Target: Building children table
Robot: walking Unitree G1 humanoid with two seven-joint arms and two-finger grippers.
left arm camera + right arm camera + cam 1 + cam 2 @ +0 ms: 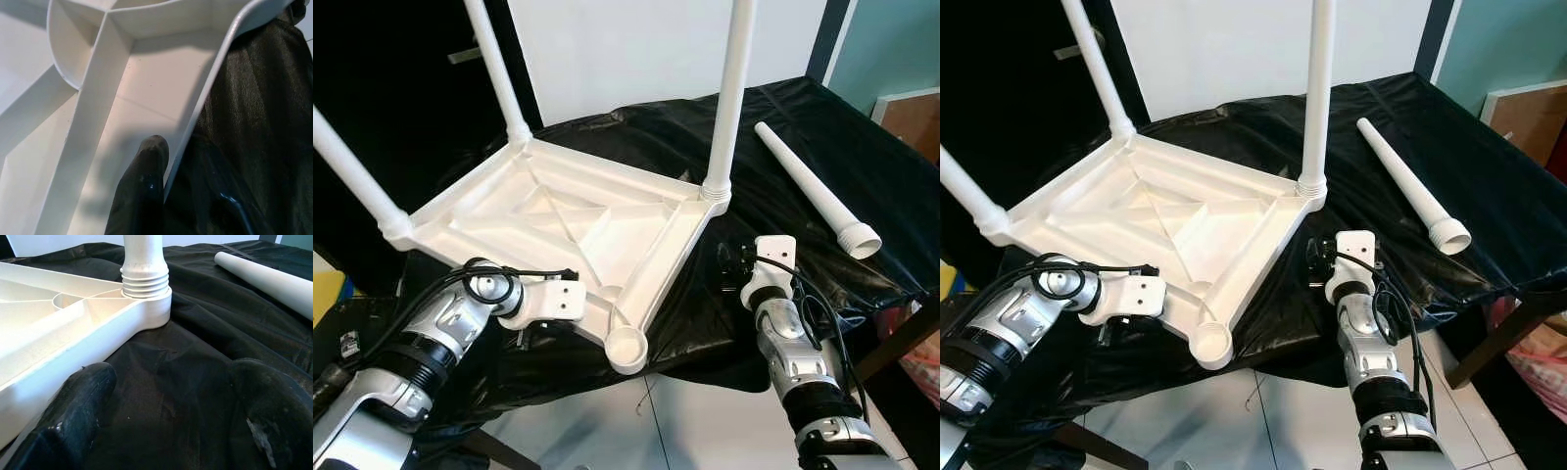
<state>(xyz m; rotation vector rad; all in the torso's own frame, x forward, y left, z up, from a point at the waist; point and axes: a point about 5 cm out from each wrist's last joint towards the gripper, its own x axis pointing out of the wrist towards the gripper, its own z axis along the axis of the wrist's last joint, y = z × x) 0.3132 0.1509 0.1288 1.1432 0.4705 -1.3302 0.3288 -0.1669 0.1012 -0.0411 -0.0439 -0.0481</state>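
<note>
Upright legs block tabletop — right cloth open.

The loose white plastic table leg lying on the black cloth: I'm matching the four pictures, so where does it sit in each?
Left eye view: the loose white plastic table leg lies at the right, slanting toward the near right.
Right eye view: the same, right of centre.
Left wrist view: not in it.
Right wrist view: upper right corner, on the black cloth.
Shared landmark: the threaded base of the screwed-in leg.
</note>
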